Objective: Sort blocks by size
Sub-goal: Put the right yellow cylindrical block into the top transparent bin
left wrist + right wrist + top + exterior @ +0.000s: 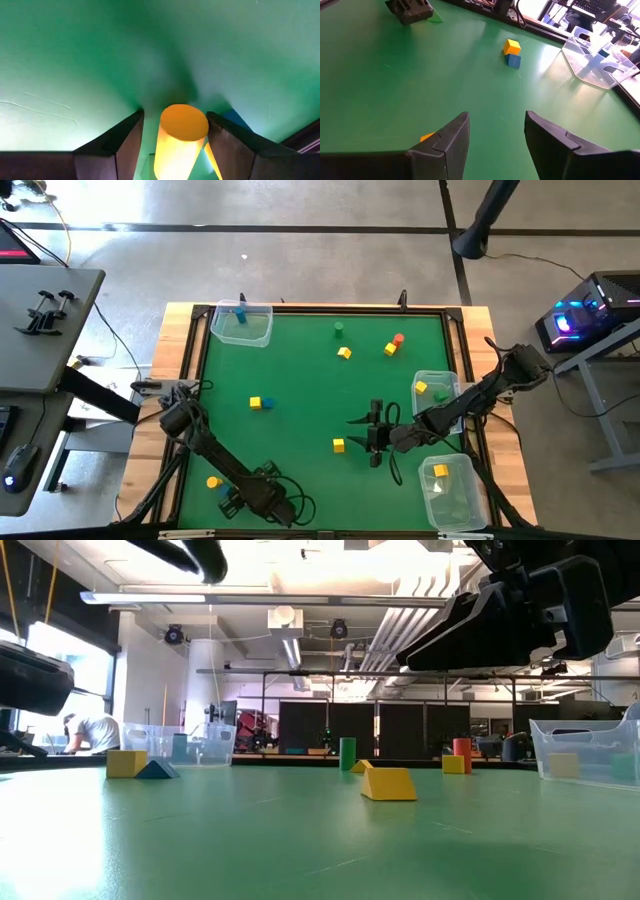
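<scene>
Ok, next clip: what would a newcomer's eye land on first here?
Probably the green felt table top dotted with small yellow blocks, with clear plastic tubs at its edges. Next, the left gripper at the near left corner, its fingers open around a yellow cylinder block. The right gripper hangs open over the mat beside a yellow cube.
</scene>
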Available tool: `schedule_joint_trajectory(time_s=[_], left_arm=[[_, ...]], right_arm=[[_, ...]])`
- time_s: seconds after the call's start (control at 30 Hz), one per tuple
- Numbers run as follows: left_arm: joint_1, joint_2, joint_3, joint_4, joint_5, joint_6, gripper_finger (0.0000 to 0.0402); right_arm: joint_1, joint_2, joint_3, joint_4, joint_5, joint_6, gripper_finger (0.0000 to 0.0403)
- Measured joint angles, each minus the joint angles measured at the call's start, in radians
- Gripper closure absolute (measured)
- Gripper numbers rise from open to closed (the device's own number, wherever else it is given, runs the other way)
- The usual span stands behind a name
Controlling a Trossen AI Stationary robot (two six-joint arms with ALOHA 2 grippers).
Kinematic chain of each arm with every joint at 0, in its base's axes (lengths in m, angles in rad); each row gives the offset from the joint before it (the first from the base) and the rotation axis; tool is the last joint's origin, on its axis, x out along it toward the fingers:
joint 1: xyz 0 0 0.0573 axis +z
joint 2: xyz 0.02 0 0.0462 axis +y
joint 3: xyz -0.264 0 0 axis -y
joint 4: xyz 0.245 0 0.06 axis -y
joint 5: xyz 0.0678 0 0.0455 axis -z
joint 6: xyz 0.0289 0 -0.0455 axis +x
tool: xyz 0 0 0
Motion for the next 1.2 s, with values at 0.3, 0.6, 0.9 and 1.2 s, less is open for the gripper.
schedule_joint_trajectory(time_s=[0.3,0.6,0.9,1.2], left_arm=[[0.025,0.002,-0.003,-0.031,0.053,-0.021,0.0217],[0.032,0.003,-0.009,-0.045,0.053,-0.034,0.0257],[0.045,0.003,-0.006,-0.03,0.051,-0.09,0.0295],[0.082,-0.059,0.009,0.005,-0.149,-0.224,0.0309]], right_arm=[[0.0,0.0,0.0,0.0,0.0,0.003,0.0222],[0.0,0.0,0.0,0.0,0.0,0.007,0.0222],[0.0,0.0,0.0,0.0,0.0,0.008,0.0222],[0.0,0.0,0.0,0.0,0.0,0.027,0.0222]])
